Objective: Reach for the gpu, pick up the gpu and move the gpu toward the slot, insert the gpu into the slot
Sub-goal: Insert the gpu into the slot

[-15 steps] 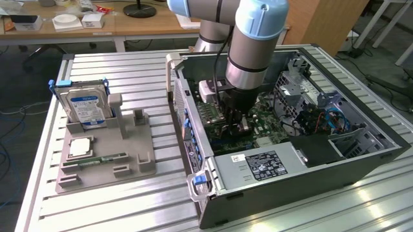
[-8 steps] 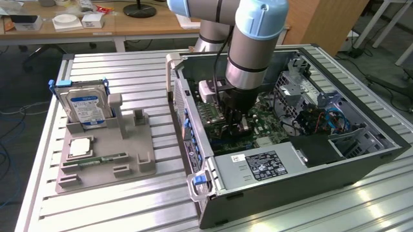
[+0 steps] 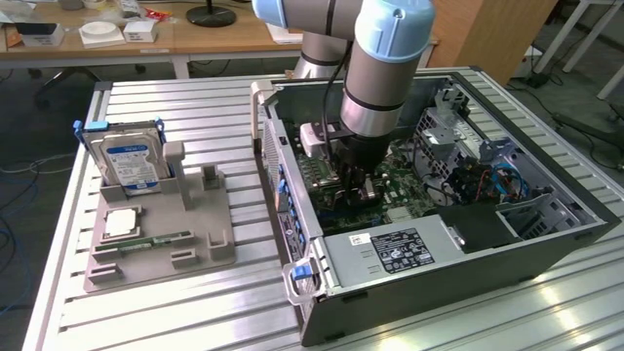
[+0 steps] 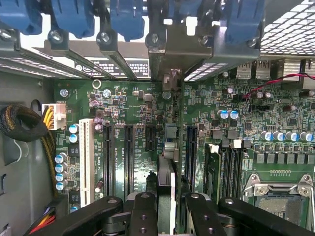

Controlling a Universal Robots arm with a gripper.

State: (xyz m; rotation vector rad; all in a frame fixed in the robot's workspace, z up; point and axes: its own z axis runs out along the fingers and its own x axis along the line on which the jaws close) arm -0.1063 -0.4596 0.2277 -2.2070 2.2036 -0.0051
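Your bench [image 3: 195, 314] is ribbed aluminium in a workshop, with wooden desks behind it. Going from the exterior view's left: a grey fixture tray [image 3: 161, 241] props the hard drive [image 3: 127, 157] upright so it can be grasped, then the open PC case [image 3: 439, 219] lies on its side — motherboard [image 4: 133, 98] facing up for access. Inside, your tool [image 4: 166, 204] has its fingers [image 4: 142, 211] pinched narrow on the gpu [image 4: 167, 162], held edge-on, its bracket toward the rear bays, directly above the slot, which the card hides.
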